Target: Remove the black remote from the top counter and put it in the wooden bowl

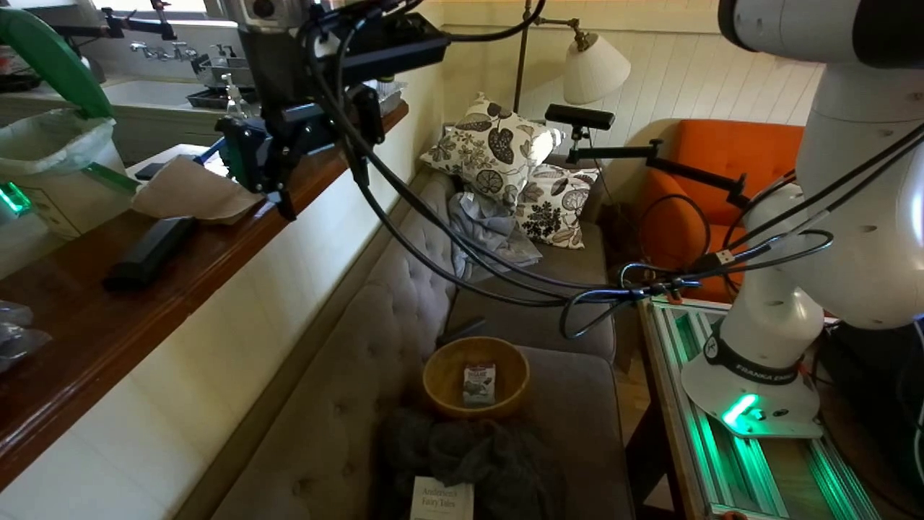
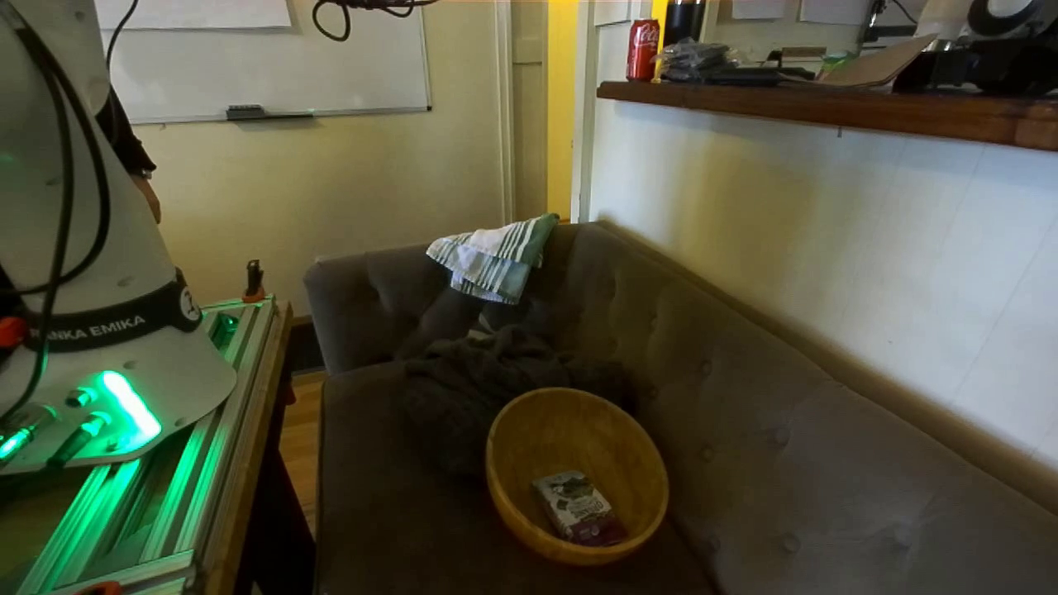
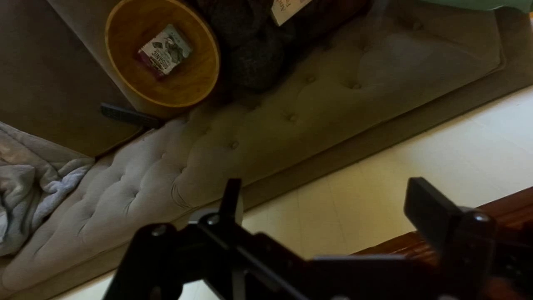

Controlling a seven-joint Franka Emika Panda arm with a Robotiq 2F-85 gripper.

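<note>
The black remote (image 1: 150, 253) lies flat on the glossy reddish-brown top counter (image 1: 79, 332), beside a brown paper-like sheet. On the couch stands the wooden bowl (image 1: 435, 383), upright in an exterior view; the same wooden bowl (image 2: 632, 442) also shows from across the couch, with a small printed packet (image 2: 579, 506) inside. My gripper (image 3: 325, 185) is open in the wrist view, its fingers (image 3: 433, 208) wide apart with nothing between them. It hangs by the counter's edge, past the remote. The wrist view looks down on the wooden bowl (image 3: 195, 79), but the counter remote is out of it.
A dark slim bar (image 3: 129, 116) lies on the couch against the bowl's side. Close to the gripper, the brown sheet (image 1: 195, 189) sits on the counter. A soda can (image 2: 643, 49) and crumpled plastic (image 2: 698, 59) stand farther along. Dark cloth (image 1: 462, 448) and a book (image 1: 442, 498) adjoin the bowl.
</note>
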